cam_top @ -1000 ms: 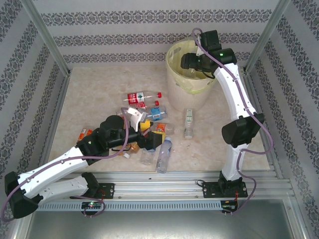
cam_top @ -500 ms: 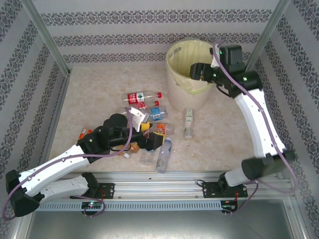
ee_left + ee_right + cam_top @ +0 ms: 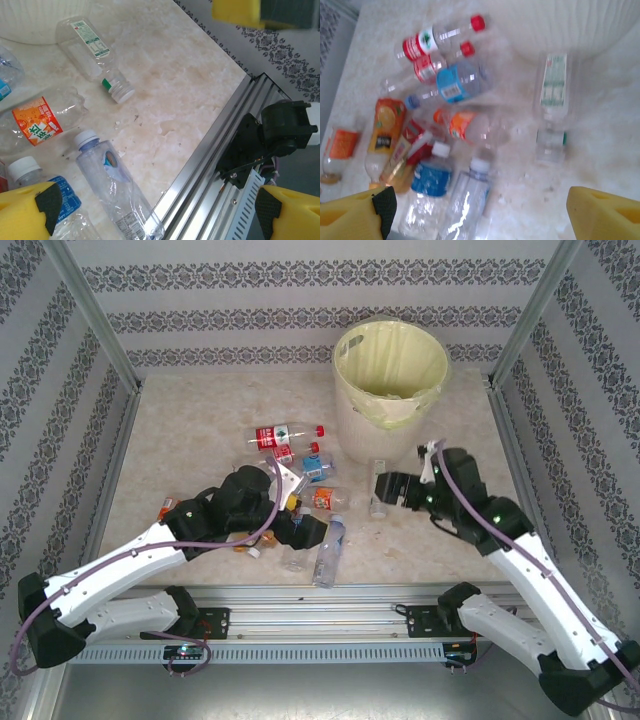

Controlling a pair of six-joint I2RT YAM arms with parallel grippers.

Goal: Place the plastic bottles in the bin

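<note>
- my left tool (image 3: 303, 530) is spread wide with nothing between its fingers. it sits well above the near edge of the heap of plastic bottles (image 3: 322, 498).
- from its wrist camera, the left tool (image 3: 156, 210) straddles a clear white-capped bottle (image 3: 112, 185) that lies on the counter (image 3: 170, 85) just beside the aluminium rail (image 3: 210, 165).
- my right tool (image 3: 384, 486) is spread too and holds nothing. it hangs above the green-labelled bottle (image 3: 377, 504).
- in the right wrist view, the right tool (image 3: 480, 215) looks down on most of the pile, though the picture is blurred.
- the green-labelled bottle (image 3: 552, 100) lies on its side, apart from the others, with one end close to the base of the bin (image 3: 570, 25).
- left of it the rest are clustered, several touching or overlapping. these are a red-labelled bottle (image 3: 427, 40) farthest back, a blue-labelled bottle (image 3: 457, 85), an orange-labelled clear bottle (image 3: 467, 125) and an orange juice bottle (image 3: 382, 130).
- a small orange bottle (image 3: 170, 507) lies off on the left side of the heap.
- the bin (image 3: 362, 430) stands upright at the back of the counter (image 3: 200, 420), lined with a yellowish bag. all the bottles i can see lie on the counter outside it.
</note>
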